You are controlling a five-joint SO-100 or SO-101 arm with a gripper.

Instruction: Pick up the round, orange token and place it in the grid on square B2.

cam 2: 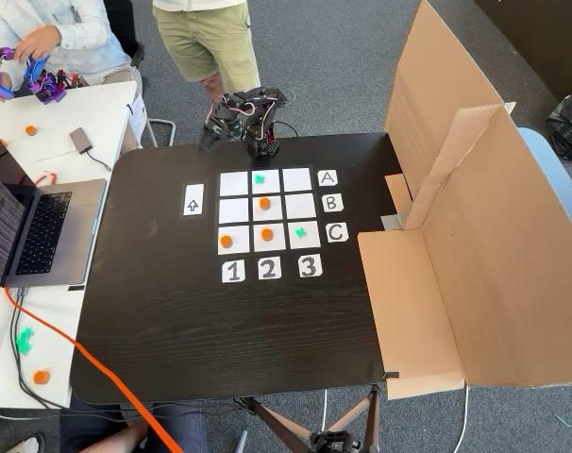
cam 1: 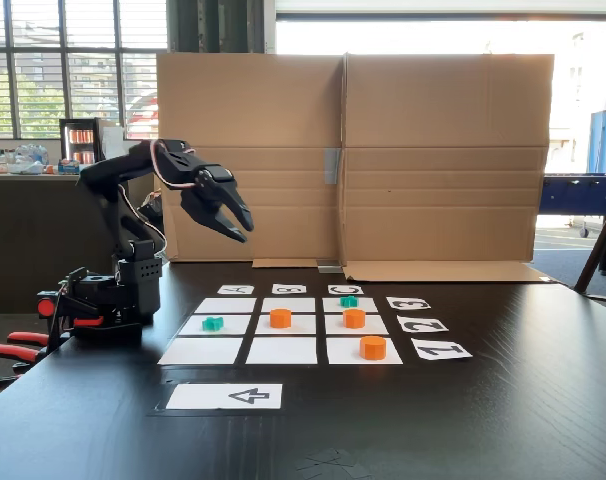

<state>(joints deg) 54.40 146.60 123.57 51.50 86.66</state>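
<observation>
Three round orange tokens lie on the grid [cam 1: 217,350] of white squares. One orange token [cam 1: 281,318] [cam 2: 264,203] sits on the centre square B2 [cam 1: 301,326] [cam 2: 275,209]. A second [cam 1: 354,318] [cam 2: 266,233] rests on C2 and a third [cam 1: 373,347] [cam 2: 227,241] on C1. Teal tokens sit on A2 [cam 1: 213,323] and C3 [cam 1: 349,301]. My gripper [cam 1: 247,233] hangs well above the table behind the grid's left side, open with nothing between its fingers. The arm [cam 2: 250,113] stands raised at the table's far edge.
A white arrow card [cam 1: 225,396] [cam 2: 193,199] lies beside the grid. A tall cardboard wall [cam 1: 353,150] [cam 2: 475,236] borders one table side. Red clamps [cam 1: 18,345] hold the arm's base. A laptop [cam 2: 31,226] and spare tokens sit on the white desk; one person stands nearby, another sits at the desk.
</observation>
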